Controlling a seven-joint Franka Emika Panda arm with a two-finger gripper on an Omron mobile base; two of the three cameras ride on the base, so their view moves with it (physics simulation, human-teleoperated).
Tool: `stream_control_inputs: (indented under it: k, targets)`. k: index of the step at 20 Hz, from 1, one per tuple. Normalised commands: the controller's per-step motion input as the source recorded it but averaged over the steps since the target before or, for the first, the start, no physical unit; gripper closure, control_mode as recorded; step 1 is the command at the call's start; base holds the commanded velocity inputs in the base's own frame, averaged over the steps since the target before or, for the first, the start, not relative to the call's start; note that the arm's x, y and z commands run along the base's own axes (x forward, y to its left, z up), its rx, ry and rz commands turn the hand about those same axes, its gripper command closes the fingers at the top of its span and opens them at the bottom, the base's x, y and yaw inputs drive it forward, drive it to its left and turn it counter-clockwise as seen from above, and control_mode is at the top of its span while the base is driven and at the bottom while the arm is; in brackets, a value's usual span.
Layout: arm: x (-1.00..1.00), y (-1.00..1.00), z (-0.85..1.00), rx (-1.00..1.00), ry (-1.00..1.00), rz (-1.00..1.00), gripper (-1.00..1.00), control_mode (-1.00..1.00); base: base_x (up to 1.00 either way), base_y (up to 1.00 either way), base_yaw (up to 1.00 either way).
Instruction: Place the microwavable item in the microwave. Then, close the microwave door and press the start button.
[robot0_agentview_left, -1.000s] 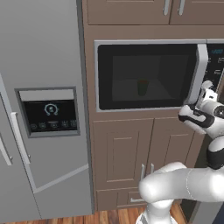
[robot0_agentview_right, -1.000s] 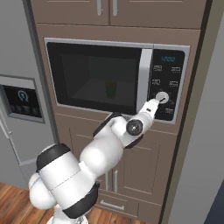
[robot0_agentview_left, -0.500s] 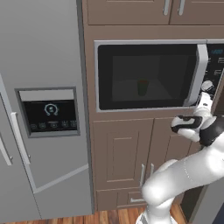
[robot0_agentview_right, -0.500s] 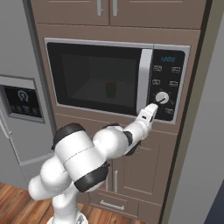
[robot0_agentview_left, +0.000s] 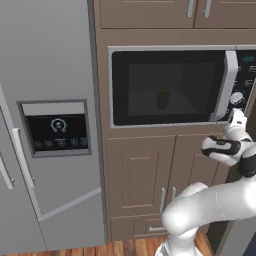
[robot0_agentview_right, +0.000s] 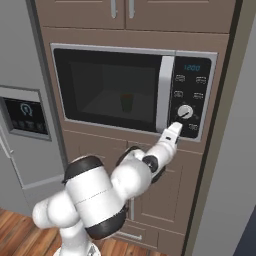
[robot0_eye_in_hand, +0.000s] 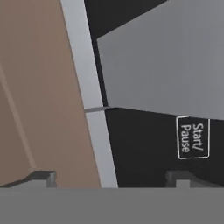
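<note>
Moving right and slightly down, tool (robot0_agentview_right: 176, 128) open, tip at microwave (robot0_agentview_right: 134, 49) panel's lower edge.

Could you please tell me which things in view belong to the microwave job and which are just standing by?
Job:
- green cup inside the microwave
- microwave door, shut
- Start/Pause button on the control panel
- tool, open, at the panel's lower edge

Bystanders:
- fridge with dispenser
- cabinet doors below

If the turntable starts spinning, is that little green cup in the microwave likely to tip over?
Probably not. The green cup stands upright, looks short, and sits near the middle of the microwave. It tapers, so a jolt might rock it.
</note>
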Motion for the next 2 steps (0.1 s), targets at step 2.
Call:
stream_control_inputs:
  k: [2]
  targets:
    - [0.00,0.00,0.00,0.03,0.19,0.12,-1.00,-1.00,0.00,0.00,0.00]
